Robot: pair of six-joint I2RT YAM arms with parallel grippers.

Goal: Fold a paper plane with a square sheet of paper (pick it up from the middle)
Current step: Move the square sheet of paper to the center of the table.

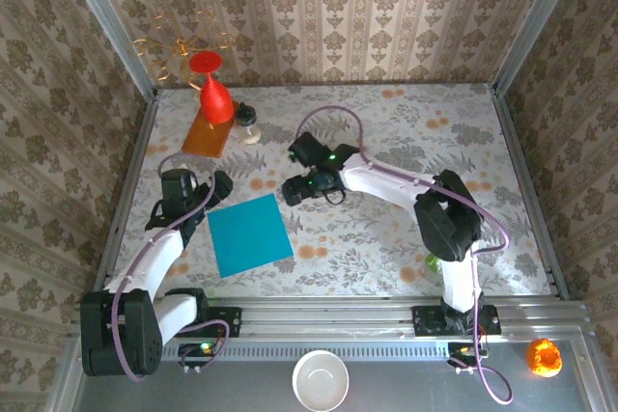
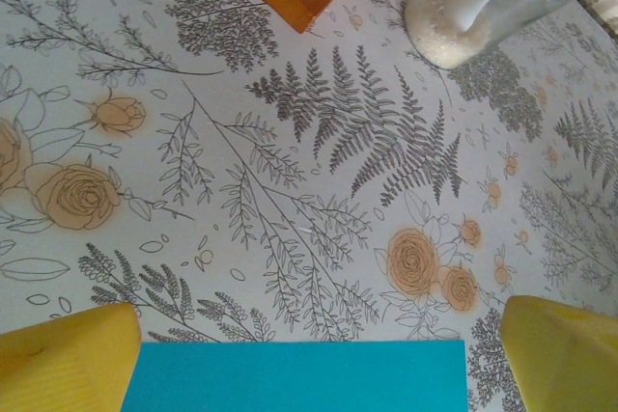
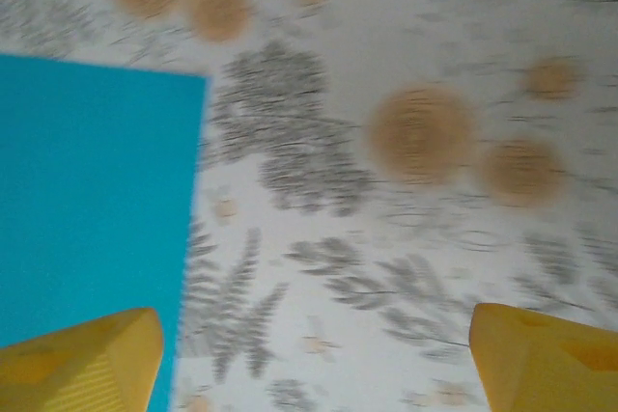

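Observation:
The square sheet of paper lies flat and unfolded on the flowered table, teal-blue, at the near left. My left gripper hovers at its far-left corner, jaws wide open; in the left wrist view the paper's far edge runs between the two yellow fingertips. My right gripper stands open just beyond the paper's far-right corner. The right wrist view is blurred; there the paper fills the left side, under the left yellow fingertip. Neither gripper holds anything.
An orange board with a red cone-shaped vase stands at the back left, a small glass jar beside it. A white bowl and an orange object sit below the table's near rail. A small green thing lies by the right arm.

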